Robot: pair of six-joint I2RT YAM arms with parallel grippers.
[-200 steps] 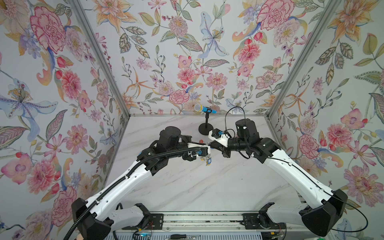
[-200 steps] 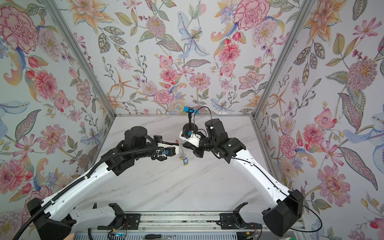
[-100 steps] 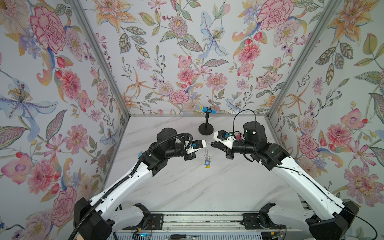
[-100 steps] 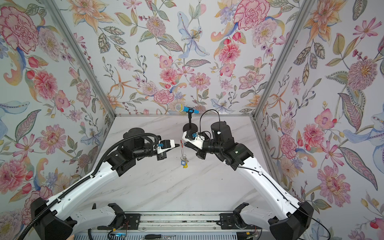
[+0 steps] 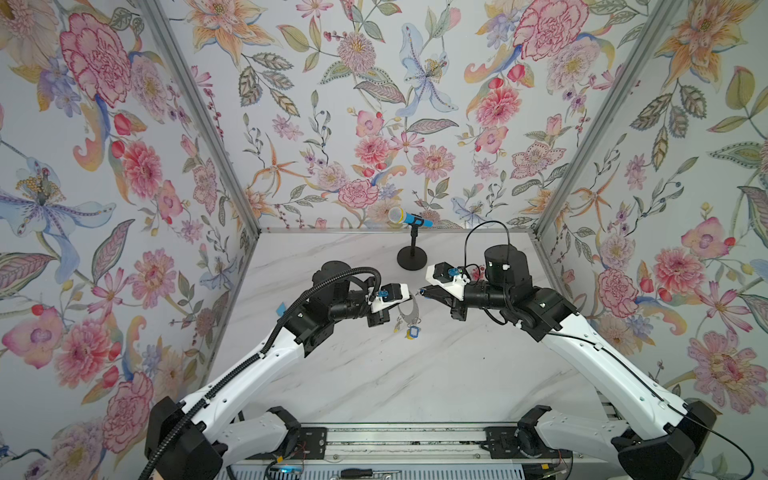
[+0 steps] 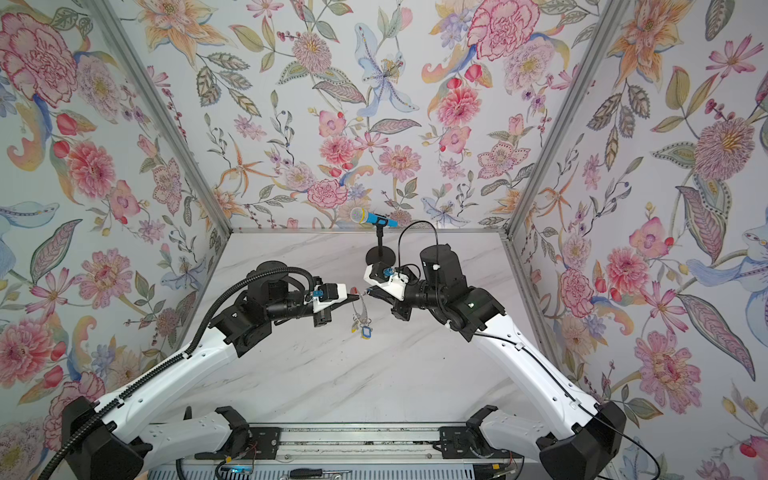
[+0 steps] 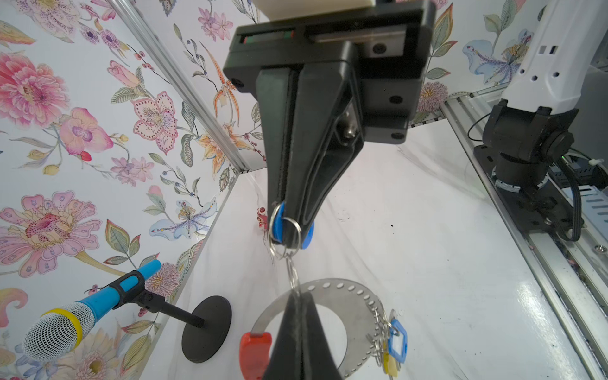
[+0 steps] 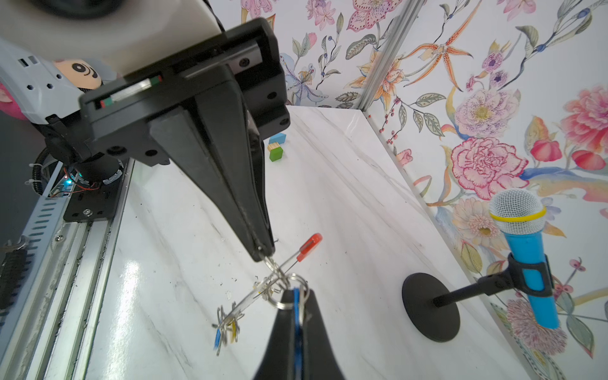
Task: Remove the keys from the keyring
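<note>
Blue microphone (image 5: 409,219) on black stand (image 5: 412,258); coloured blocks (image 8: 275,154).

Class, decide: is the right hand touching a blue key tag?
Touching. The right wrist view shows the right hand shut on a blue key tag, its blue edge pinched between the fingers.

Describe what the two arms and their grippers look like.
Both arms, left arm and right arm, have white shells with black joints and bases. A black ribbed hose runs along the left; a thin black cable loops over the right. The left gripper and right gripper have black tapered fingers under white wrist mounts.
</note>
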